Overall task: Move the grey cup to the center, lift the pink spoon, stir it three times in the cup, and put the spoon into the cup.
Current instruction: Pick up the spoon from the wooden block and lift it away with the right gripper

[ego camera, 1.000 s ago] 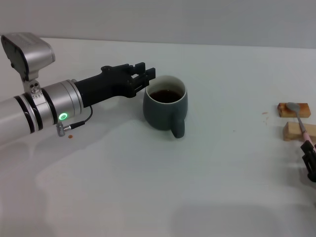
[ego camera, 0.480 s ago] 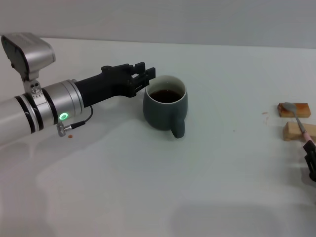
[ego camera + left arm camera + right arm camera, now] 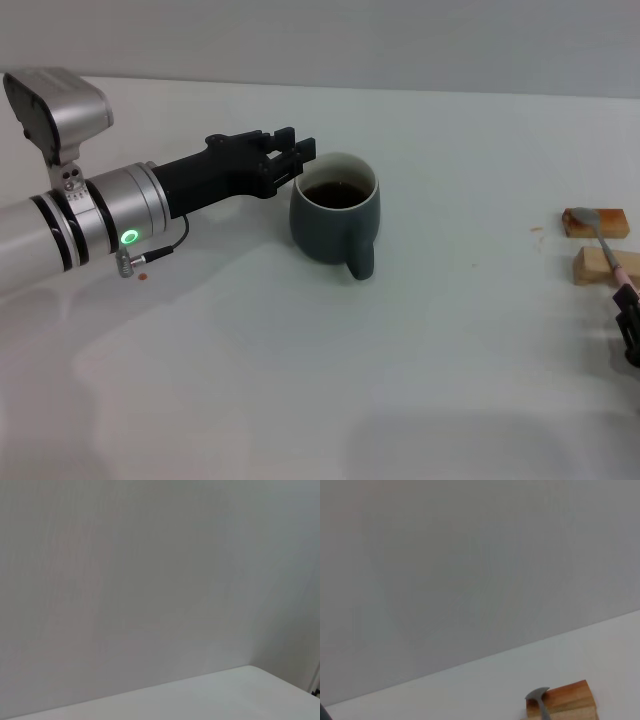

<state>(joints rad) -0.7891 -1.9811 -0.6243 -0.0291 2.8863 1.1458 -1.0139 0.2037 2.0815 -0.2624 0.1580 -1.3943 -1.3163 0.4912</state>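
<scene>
While the grey cup (image 3: 336,219) sits near mid-table with dark liquid inside and its handle toward the robot, the left gripper (image 3: 291,160) is at the cup's far-left rim, fingers slightly parted, touching or just beside the wall; a grip cannot be confirmed. Well to the cup's right, the pink spoon (image 3: 607,246) lies across two wooden blocks (image 3: 596,243), bowl on the farther block. The right gripper (image 3: 628,322) is at the handle end; whether it is closed on the handle cannot be told. Judged step: lifting the spoon. It should rise straight, clear of both blocks, then cross level to the cup. The left gripper crowds the rim, a likely obstruction. Table (image 3: 420,380) otherwise bare.
</scene>
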